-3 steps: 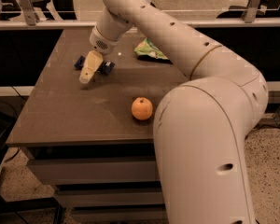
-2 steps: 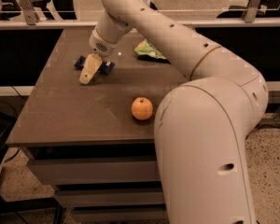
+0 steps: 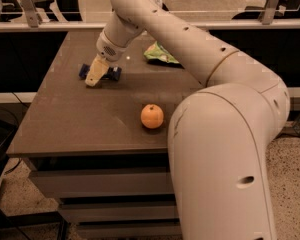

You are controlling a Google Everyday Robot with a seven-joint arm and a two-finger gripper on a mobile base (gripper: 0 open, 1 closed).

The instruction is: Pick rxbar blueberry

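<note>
The rxbar blueberry (image 3: 113, 73), a small dark blue bar, lies flat on the brown table (image 3: 80, 119) at the back left. My gripper (image 3: 93, 76) is down at the bar. Its cream tip covers the bar's middle, so only the bar's two ends show on either side. I cannot tell whether the bar is held. It still looks to be resting on the table. My large white arm reaches in from the lower right across the table.
An orange (image 3: 152, 116) sits near the table's front middle. A green crinkly snack bag (image 3: 160, 53) lies at the back, right of the gripper. A railing and chairs stand behind the table. Drawers sit under the tabletop.
</note>
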